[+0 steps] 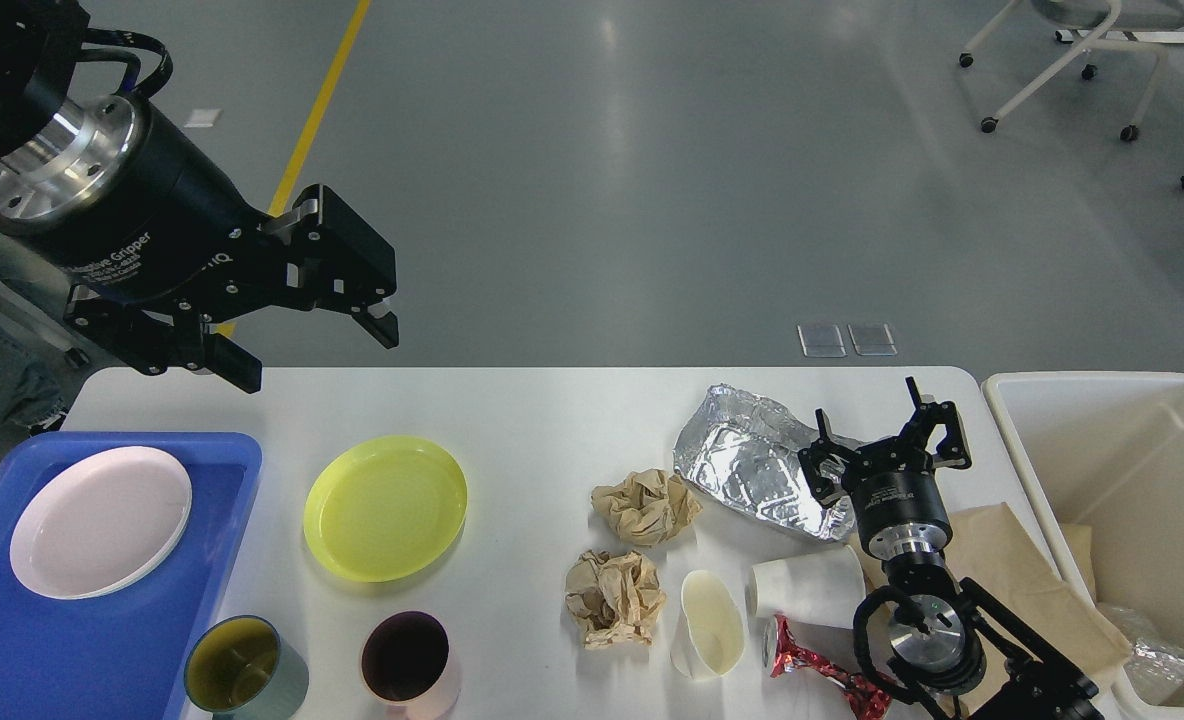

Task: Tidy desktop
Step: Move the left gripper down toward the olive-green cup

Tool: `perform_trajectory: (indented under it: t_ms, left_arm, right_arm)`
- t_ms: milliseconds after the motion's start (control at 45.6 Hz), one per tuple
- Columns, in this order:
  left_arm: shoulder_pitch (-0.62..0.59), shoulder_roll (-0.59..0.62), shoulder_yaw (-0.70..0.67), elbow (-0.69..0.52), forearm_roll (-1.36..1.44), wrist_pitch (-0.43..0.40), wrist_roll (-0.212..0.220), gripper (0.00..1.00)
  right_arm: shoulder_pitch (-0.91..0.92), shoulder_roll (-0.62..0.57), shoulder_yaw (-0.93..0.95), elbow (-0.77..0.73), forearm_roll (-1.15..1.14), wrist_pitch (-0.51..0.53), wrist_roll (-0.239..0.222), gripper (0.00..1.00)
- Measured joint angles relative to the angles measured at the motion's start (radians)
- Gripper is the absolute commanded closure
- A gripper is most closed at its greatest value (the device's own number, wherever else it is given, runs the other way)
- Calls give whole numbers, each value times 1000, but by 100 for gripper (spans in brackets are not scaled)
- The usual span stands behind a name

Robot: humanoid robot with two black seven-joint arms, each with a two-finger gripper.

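Note:
The white desktop (542, 420) carries dishes on its left half and rubbish on its right half. A yellow plate (385, 507) lies left of centre, with a green cup (244, 667) and a pink cup (407, 661) at the front edge. My left gripper (317, 350) hangs open and empty above the table's back left, over the yellow plate's far side. My right gripper (887, 440) stands open by the crumpled foil tray (752, 460), holding nothing. Two paper balls (645, 506) (614, 596), two white paper cups (707, 623) (805, 585) and a red wrapper (817, 672) lie near it.
A blue tray (102, 630) at the front left holds a white plate (100, 521). A beige bin (1132, 500) with some rubbish inside stands off the table's right end. A brown paper bag (1027, 585) lies under my right arm. A person's leg shows at far left.

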Motion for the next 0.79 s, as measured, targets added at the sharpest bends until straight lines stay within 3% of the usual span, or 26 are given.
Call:
perform_trajectory:
  t_ms: [66, 219, 307, 548, 789]
  left_arm:
    - [1, -1, -17, 0, 13, 0, 27, 8]
    - [11, 5, -25, -1, 44, 0, 213, 8]
    - [16, 16, -25, -2, 49, 0, 262, 8]
    - [121, 28, -29, -2, 61, 21, 282, 8]
    - [297, 65, -90, 2, 101, 122, 282, 8]
  right_arm:
    - [0, 0, 0, 0, 0, 0, 0, 0]
    - [0, 0, 0, 0, 0, 0, 0, 0]
    - [0, 0, 0, 0, 0, 0, 0, 0]
    - [0, 0, 0, 2, 0, 0, 0, 0]
    - [0, 0, 0, 2, 0, 0, 0, 0]
